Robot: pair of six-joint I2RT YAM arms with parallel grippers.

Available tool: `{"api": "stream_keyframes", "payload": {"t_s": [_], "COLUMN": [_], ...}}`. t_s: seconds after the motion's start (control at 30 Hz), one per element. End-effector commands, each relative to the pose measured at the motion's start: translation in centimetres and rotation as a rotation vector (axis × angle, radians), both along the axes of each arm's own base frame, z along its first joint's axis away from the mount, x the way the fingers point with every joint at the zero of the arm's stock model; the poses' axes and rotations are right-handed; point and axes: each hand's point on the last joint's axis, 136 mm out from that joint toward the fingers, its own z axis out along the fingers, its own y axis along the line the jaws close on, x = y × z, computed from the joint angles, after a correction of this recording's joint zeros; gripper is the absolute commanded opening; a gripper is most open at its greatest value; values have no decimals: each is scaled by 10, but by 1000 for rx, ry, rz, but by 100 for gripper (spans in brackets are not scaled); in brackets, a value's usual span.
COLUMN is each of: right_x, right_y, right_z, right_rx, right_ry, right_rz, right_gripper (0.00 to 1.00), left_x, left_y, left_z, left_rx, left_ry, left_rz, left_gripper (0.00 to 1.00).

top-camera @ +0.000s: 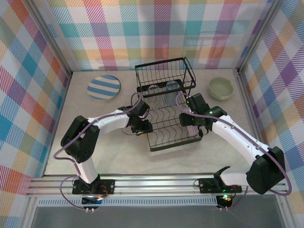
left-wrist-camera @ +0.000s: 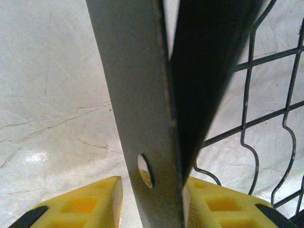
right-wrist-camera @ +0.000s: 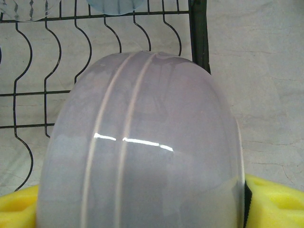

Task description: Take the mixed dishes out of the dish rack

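The black wire dish rack (top-camera: pixel 166 118) stands mid-table, with a translucent tumbler (top-camera: pixel 170 87) in its tall basket end. My right gripper (top-camera: pixel 189 121) is at the rack's right edge, shut on the lavender bowl (right-wrist-camera: pixel 142 152). The bowl's ribbed outer wall sits between the yellow fingers (right-wrist-camera: pixel 278 202), above the wavy rack wires (right-wrist-camera: pixel 47 71). My left gripper (top-camera: pixel 144 127) is at the rack's left edge. Its yellow fingers (left-wrist-camera: pixel 90 204) straddle the rack's flat grey side bar (left-wrist-camera: pixel 137 95), and the right pad presses on it. A blue-striped plate (top-camera: pixel 103 88) and a pale green bowl (top-camera: pixel 221 88) rest on the table.
Checkered walls enclose the table on three sides. The plate lies at the back left and the green bowl at the back right near the wall. Bare marbled tabletop (top-camera: pixel 118 161) stretches in front of the rack and to its left.
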Motion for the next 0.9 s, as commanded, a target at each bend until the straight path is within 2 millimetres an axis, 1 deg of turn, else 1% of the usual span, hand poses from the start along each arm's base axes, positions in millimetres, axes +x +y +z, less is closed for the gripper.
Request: {"api": "stream_keyframes", "payload": {"t_s": [0.0,0.23,0.47,0.57,0.73,0.8,0.87], "right_x": [18,13,10,8,7,6,6], "right_y": [9,21,26,28,31,32,31], "right_z": [37,46,52,53,52,50,46], "right_rx": [66,146,187,200,220,223,218], "right_ry": [-125,-111,-108,-104,-93,-87,-80], "right_rz": [-18,7,21,21,28,30,29], "right_gripper": [0,0,0,0,0,0,0], "left_x": [-13,-12,-11,-10,-10,-10,-11], "left_y": [1,1,0,1,4,6,8], "left_z": [-12,-7,2,9,21,25,27], "left_rx": [24,18,7,1,-4,-5,-2], "left_ry": [43,35,18,1,-38,-50,-56], "left_rz": [-27,-27,-27,-28,-29,-29,-27], "left_gripper": [37,41,45,52,69,72,73]}}
